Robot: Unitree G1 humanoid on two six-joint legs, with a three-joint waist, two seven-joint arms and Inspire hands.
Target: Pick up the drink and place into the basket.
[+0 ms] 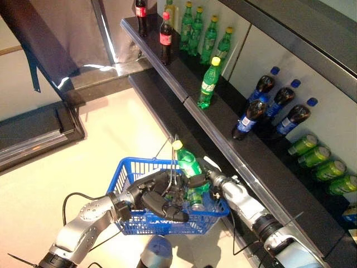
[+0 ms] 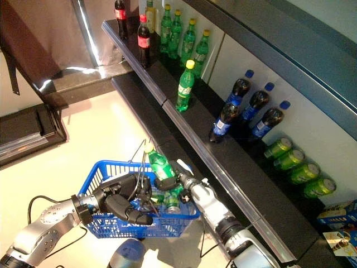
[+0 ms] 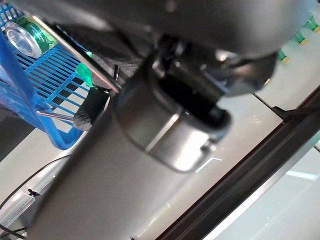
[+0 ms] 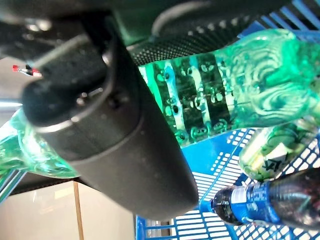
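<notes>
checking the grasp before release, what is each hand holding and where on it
The right hand grips the green bottle round its body, over the basket. The left hand is curled round the basket's wire handles.

Bright, warm indoor light; wrist views blurred.
Glare on shelf edge [image 1: 167, 72] & glossy floor [image 1: 50, 184]; close-up bottle [image 4: 225, 100] soft, out of focus.
</notes>
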